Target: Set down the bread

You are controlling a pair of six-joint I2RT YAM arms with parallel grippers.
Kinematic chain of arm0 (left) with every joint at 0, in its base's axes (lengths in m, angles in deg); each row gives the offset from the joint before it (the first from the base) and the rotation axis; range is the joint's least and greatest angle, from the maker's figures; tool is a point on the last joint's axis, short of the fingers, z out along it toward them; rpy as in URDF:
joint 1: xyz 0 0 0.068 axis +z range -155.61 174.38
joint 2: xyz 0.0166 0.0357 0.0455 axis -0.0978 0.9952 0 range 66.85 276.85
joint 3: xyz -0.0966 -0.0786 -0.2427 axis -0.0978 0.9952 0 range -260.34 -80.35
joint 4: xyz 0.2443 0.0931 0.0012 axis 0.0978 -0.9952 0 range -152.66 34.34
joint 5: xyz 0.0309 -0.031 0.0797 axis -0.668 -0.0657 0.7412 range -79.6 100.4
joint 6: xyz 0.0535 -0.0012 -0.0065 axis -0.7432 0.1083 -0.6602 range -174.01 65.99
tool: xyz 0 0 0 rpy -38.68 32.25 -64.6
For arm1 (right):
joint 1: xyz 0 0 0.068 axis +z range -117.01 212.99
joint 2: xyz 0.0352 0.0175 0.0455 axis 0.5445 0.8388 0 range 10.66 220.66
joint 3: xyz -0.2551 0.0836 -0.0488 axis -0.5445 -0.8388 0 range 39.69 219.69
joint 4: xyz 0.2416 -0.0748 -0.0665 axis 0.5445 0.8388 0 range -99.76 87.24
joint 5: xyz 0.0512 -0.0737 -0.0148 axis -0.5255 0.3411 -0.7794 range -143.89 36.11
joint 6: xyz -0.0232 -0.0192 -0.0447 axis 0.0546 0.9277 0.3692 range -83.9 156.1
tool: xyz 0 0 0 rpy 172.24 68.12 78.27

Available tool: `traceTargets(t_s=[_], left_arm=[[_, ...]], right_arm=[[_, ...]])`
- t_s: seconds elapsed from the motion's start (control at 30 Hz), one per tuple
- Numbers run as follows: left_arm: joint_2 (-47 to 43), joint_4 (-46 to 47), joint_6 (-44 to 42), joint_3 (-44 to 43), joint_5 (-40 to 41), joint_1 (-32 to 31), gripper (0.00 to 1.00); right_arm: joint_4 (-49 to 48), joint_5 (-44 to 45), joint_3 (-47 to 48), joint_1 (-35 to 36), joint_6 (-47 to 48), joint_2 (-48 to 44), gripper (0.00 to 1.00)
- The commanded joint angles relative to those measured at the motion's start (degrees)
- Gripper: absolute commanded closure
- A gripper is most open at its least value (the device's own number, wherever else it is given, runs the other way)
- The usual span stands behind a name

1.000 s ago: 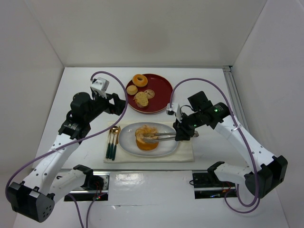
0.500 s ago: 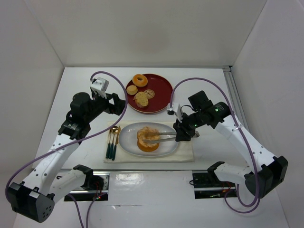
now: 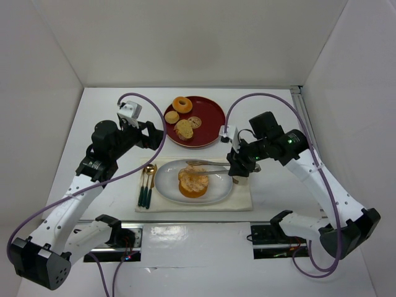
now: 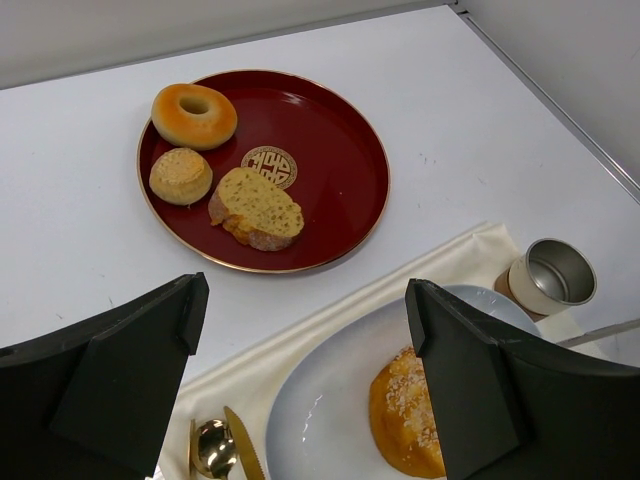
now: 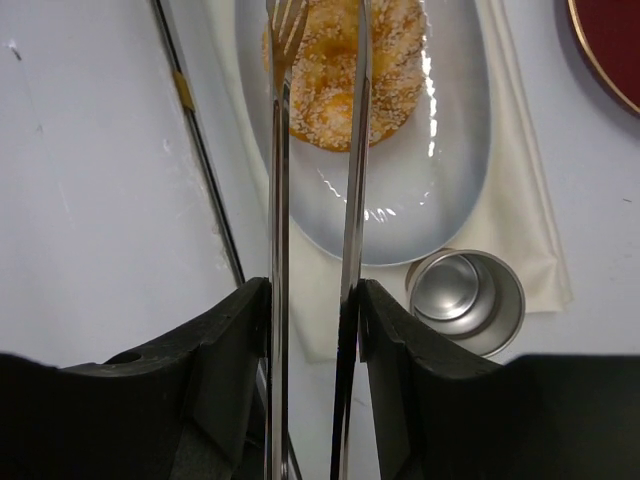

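Surface: white surface [image 3: 111, 124], white walls behind.
Bread: the bread [image 3: 193, 182] is round and orange-golden, with a speckled, lobed top.
Place: on the pale plate [image 3: 166, 183], ahead of the right jaws.
Right jaws: clamped on the tongs [image 3: 207, 166].
Left jaws: spread, holding nothing.
Hidden: the bread is half behind a finger [image 4: 470, 380] in the left wrist view; whether the tongs touch it is unclear.

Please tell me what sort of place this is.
Probably a white-walled lab booth staged as a dining table: the bread on a pale plate over a cloth mat, cutlery beside it.
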Motion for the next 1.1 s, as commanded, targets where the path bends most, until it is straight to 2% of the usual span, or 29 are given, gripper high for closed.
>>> traceTargets(t_s=[0.0, 0.23, 0.37, 0.5, 0.8, 0.93, 1.07], left_arm=[[-1.2, 2.0, -0.8, 0.1, 0.4, -0.3, 0.0], [-1.7, 2.0, -0.8, 0.7, 0.4, -0.3, 0.0], [-2.2, 2.6, -0.8, 0.7, 0.4, -0.3, 0.0], [-2.2, 2.6, -0.8, 0.7, 0.4, -0.3, 0.0], [-2.8, 2.6, -0.8, 1.2, 0.4, -0.3, 0.0], [-2.8, 2.6, -0.8, 1.2, -0.1, -0.3, 0.0], [-2.8, 2.6, -0.8, 1.2, -0.1, -0.3, 0.0]], right_arm=[[-3.3, 3.5, 2.5, 0.4, -1.2, -1.8, 0.5], [-17.0, 9.8, 2.5, -4.3, -6.2, -1.8, 0.5], [-25.0, 13.3, 0.2, -9.1, -7.7, -1.8, 0.5], [-35.0, 16.0, -4.0, -16.7, -10.0, -1.2, 0.52], [-47.7, 18.4, -10.4, -32.4, -16.0, 8.3, 0.52], [-51.1, 18.9, -12.2, -36.3, -18.2, 14.1, 0.52], [-54.8, 22.0, -13.4, -37.0, -19.3, 20.5, 0.52]])
